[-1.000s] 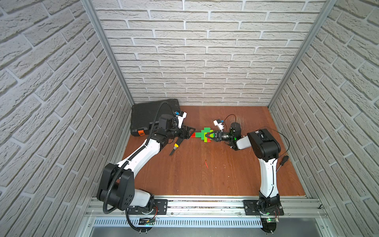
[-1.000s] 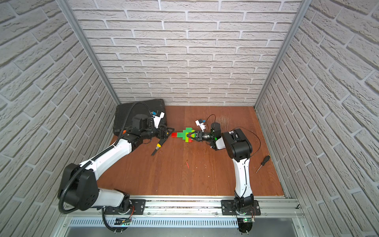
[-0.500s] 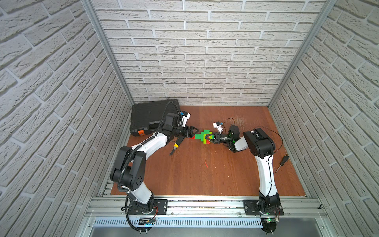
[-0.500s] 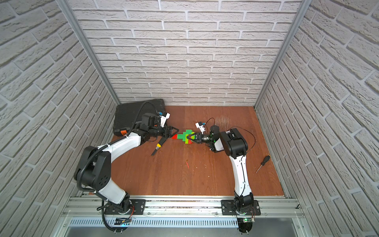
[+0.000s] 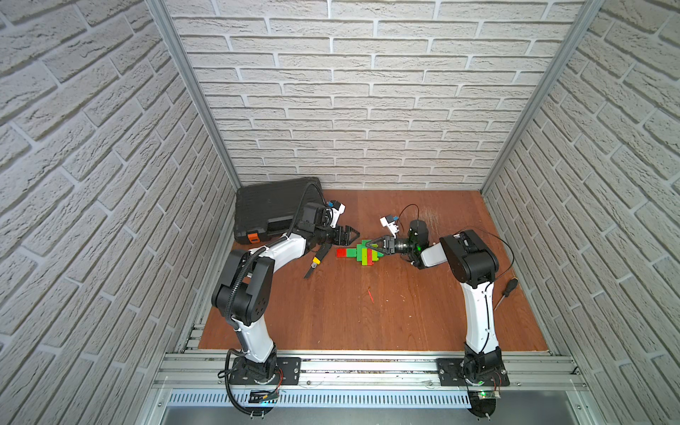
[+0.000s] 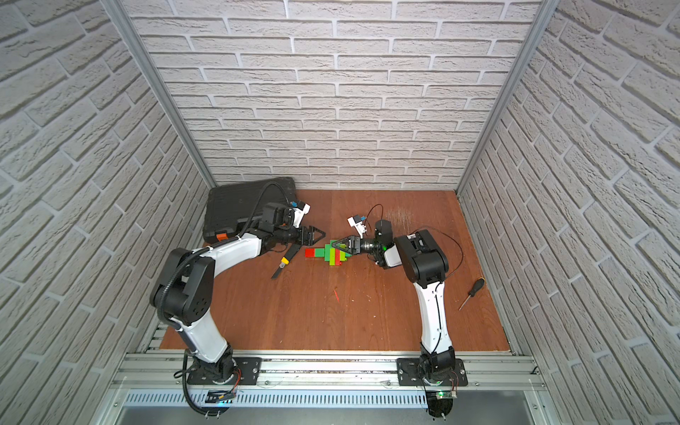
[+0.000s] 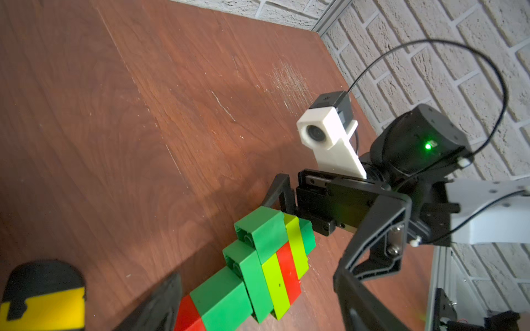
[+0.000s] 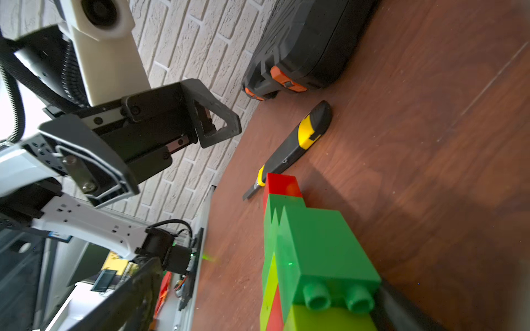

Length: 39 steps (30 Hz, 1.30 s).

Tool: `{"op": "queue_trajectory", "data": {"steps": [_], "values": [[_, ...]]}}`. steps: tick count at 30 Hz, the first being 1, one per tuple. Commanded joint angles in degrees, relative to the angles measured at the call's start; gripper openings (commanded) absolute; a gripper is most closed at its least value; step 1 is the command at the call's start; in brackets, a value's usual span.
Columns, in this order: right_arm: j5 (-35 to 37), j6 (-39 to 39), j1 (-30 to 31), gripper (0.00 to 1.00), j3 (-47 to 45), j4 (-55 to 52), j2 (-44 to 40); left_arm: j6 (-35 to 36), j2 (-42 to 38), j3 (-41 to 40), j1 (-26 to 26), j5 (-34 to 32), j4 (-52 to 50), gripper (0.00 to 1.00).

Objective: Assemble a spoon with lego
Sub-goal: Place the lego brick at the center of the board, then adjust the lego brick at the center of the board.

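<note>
Top views both show a black tool case lying well to the left of the spoon, against the back wall. Nearer the spoon, the left gripper hangs just behind the spoon's stem end. Its jaws are spread wide with nothing between them, and the right wrist view shows them clear of the bricks. A yellow-black utility knife lies on the surface just left of the spoon's stem, partly under the left arm and apart from the bricks.

The spoon lies flat on the surface between the two arms. Its red stem tip points left, a dark green brick comes next, and the wider striped head of green, lime and red sits at the right end.

At that head the right gripper reaches in from the right. Its jaws stand wide apart with the end of the head between them. In the left wrist view there is a clear gap beside the nearer finger, so the jaws are not clamping the bricks. Whether a finger brushes the head cannot be told.

A black-handled screwdriver lies well to the right of the spoon.
</note>
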Motion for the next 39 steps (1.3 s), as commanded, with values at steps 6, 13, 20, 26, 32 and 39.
{"op": "queue_trajectory", "data": {"steps": [6,13,20,26,32,39], "values": [[20.13,-24.70,-4.32,1.00,4.62,-47.07,-6.22,-0.88,10.21,7.11,0.57,6.64,-1.25,0.98],[22.29,-29.56,-5.32,1.00,5.48,-54.38,-13.97,0.81,13.61,9.01,-0.38,9.48,-6.92,0.98],[26.29,-35.93,-5.46,1.00,8.12,-66.90,-26.52,-0.13,7.48,-0.25,-2.81,7.79,-5.77,0.98],[30.51,-36.87,-5.56,1.00,6.96,-72.09,-33.13,-5.72,3.19,-6.98,-8.62,2.58,-1.16,0.98],[37.62,-35.19,-6.94,1.00,-0.56,-70.87,-43.65,-9.28,-1.20,-9.84,-13.00,-3.03,0.96,0.98],[68.31,-35.59,-7.93,1.00,-13.31,-65.04,-60.36,-3.54,-22.36,-21.50,-1.64,-20.88,6.13,0.98]]}}
